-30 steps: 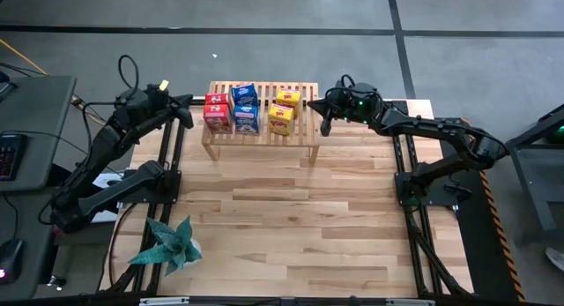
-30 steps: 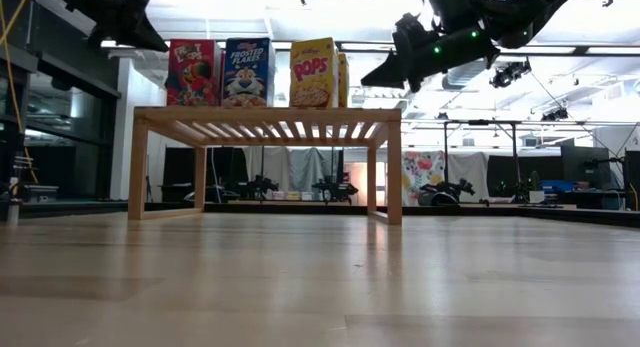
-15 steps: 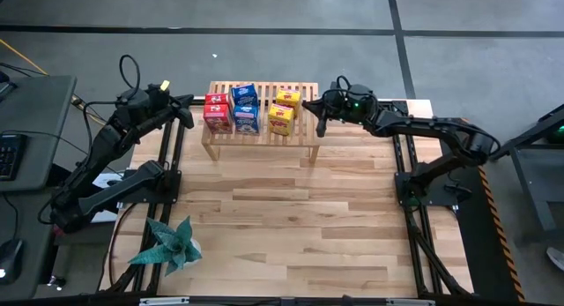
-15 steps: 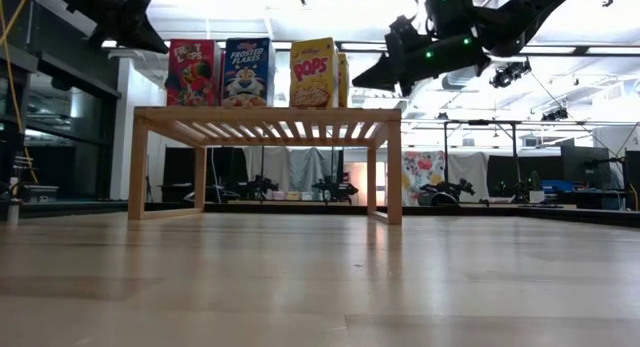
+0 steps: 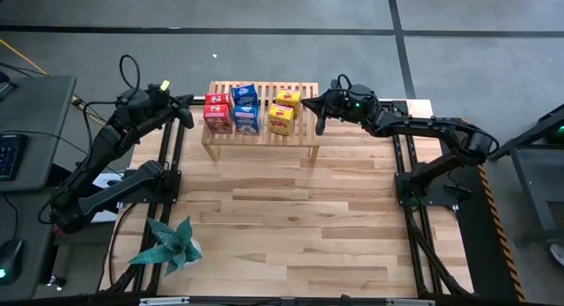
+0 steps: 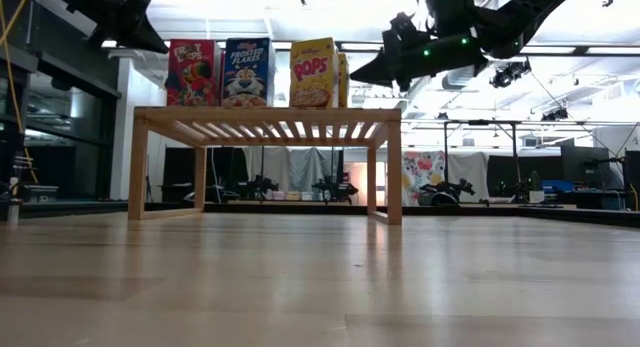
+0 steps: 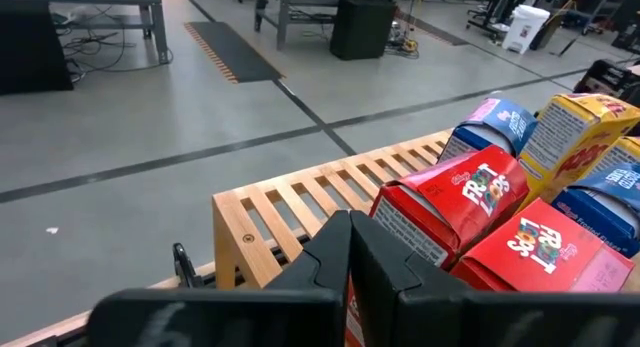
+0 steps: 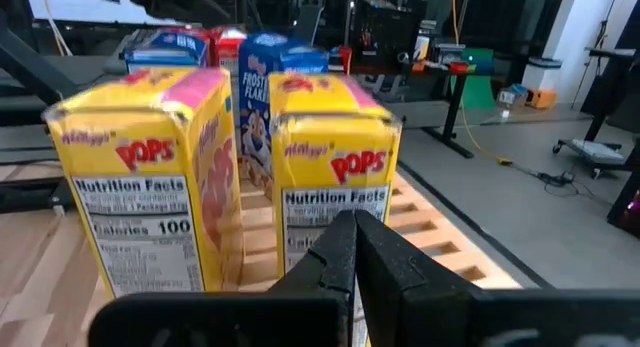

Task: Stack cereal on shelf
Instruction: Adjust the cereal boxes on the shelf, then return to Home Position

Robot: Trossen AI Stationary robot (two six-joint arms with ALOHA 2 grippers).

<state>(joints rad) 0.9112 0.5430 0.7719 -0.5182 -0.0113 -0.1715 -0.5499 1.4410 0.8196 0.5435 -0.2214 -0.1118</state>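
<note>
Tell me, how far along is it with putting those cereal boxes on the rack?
It looks nearly done. All six cereal boxes stand on the shelf: red boxes, blue boxes, yellow boxes. Neither gripper holds anything. The right gripper, jaws shut, hovers beside the yellow pair; the left gripper waits by the red ones. No boxes remain on the table; perhaps only some straightening is left.

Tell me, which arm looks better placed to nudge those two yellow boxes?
Probably the right gripper: it hangs beside the yellow boxes, fingers shut. The left gripper waits past the shelf's other end, beside the red boxes.
</note>
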